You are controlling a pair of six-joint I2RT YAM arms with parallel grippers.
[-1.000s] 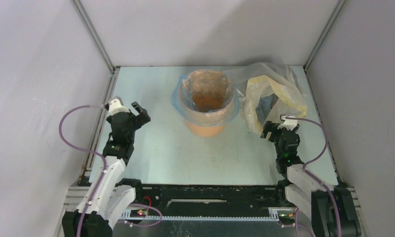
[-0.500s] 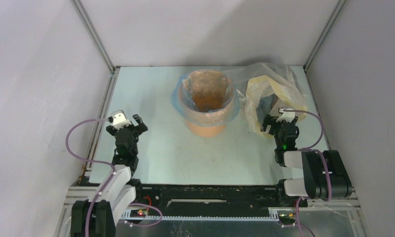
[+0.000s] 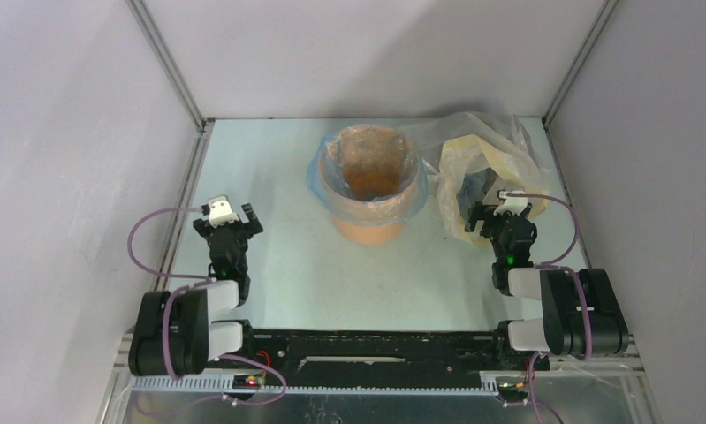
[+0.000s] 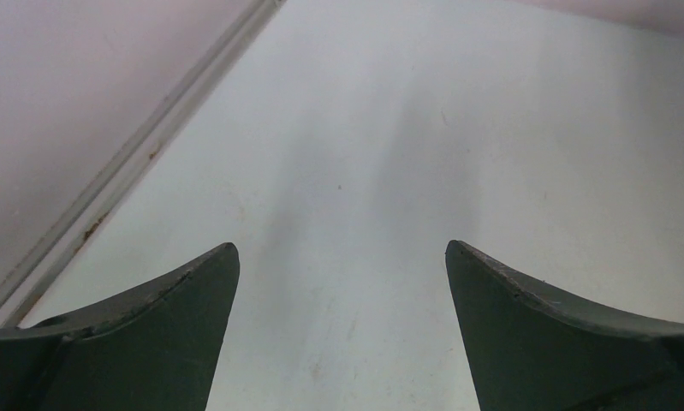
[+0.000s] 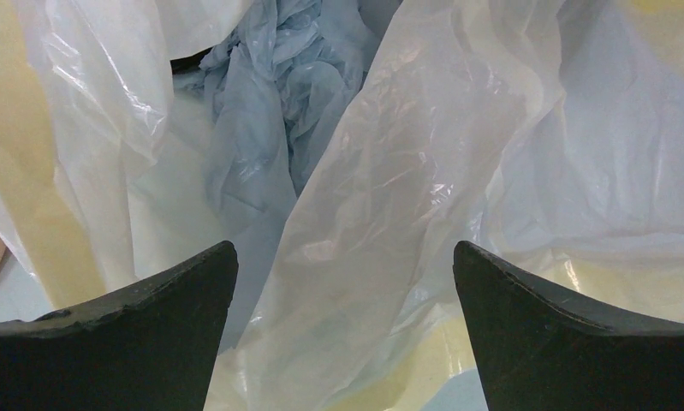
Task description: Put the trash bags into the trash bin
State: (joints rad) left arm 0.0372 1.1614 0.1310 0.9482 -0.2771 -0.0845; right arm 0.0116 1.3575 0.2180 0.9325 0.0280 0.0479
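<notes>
The orange-tan trash bin stands upright at the table's middle back. A light-blue trash bag lines it, folded over its rim. More crumpled light-blue trash bags lie inside the yellowish-clear plastic bag to the bin's right. My right gripper is open and empty, just in front of that bag's mouth; in the right wrist view its jaws stand wide apart facing the film. My left gripper is open and empty over bare table to the bin's left, also in the left wrist view.
Grey enclosure walls with metal corner rails close in the table on three sides. The left wall's base rail runs close beside my left gripper. The black arm bases sit along the near edge.
My left arm has pulled back slightly toward its base and folded down. My left gripper moved nearer and lower; my right gripper moved slightly toward the yellowish bag. Bin and bags have not moved.
</notes>
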